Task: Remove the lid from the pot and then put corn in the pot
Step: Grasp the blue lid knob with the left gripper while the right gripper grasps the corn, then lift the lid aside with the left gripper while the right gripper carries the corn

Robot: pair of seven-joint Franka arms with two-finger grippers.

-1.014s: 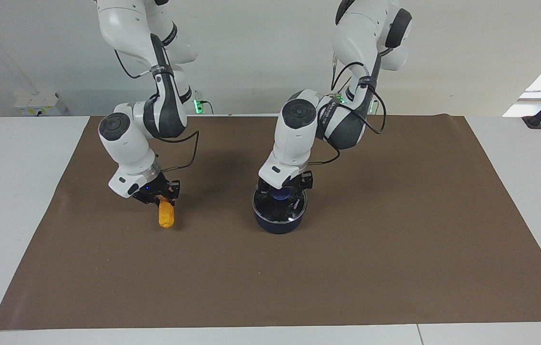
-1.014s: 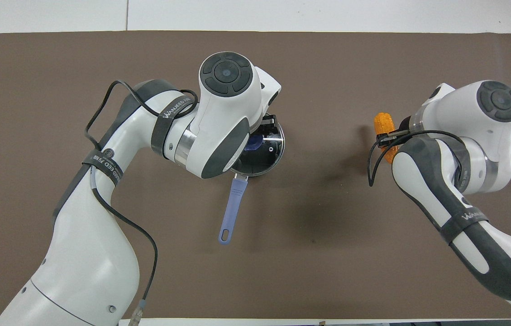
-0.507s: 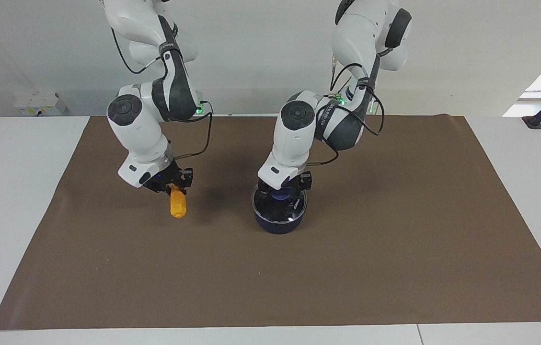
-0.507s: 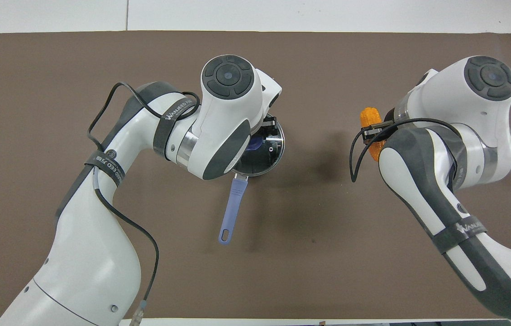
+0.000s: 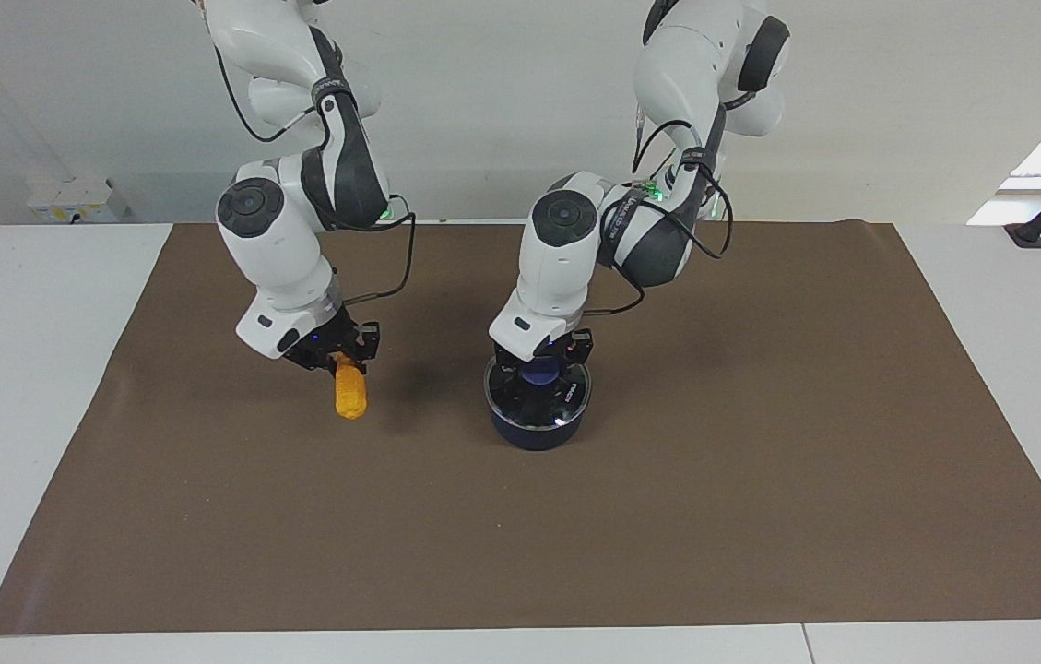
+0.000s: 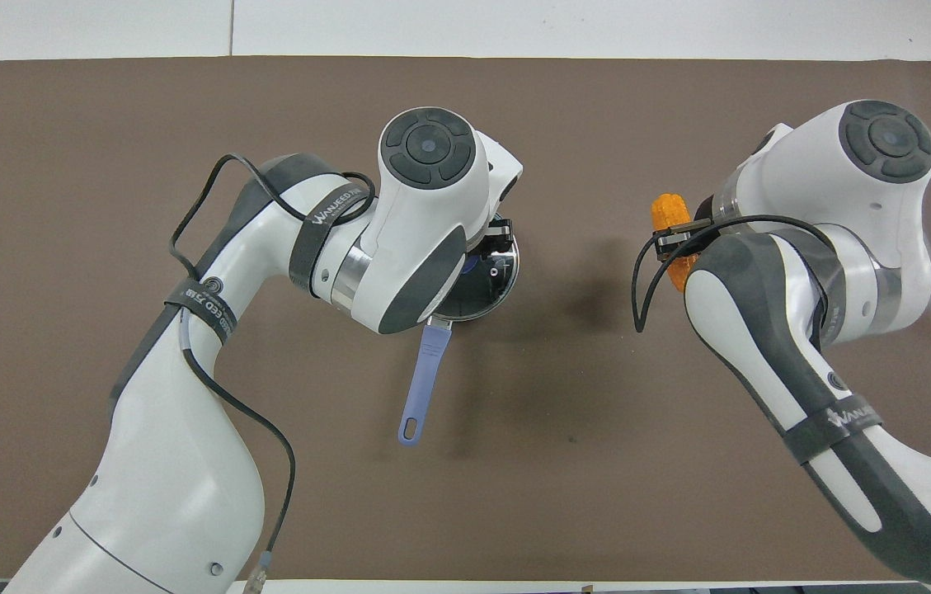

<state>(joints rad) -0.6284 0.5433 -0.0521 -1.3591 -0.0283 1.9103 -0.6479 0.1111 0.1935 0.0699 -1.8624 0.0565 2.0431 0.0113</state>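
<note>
Gripping corn (image 5: 351, 390) w/ right tool (image 5: 336, 355), left tool (image 5: 540, 369) closing on lid (image 5: 538, 398) knob, arm straps "WANJEED".

White lettering, seemingly "WANJEED", runs along the dark straps (image 6: 331, 216) on both arms' forearms.

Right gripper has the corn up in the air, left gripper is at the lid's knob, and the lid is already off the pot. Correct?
Not quite. The facing view shows the lid still sitting on the pot. The rest holds: the right gripper has the corn raised, and the left gripper is at the lid's knob.
</note>
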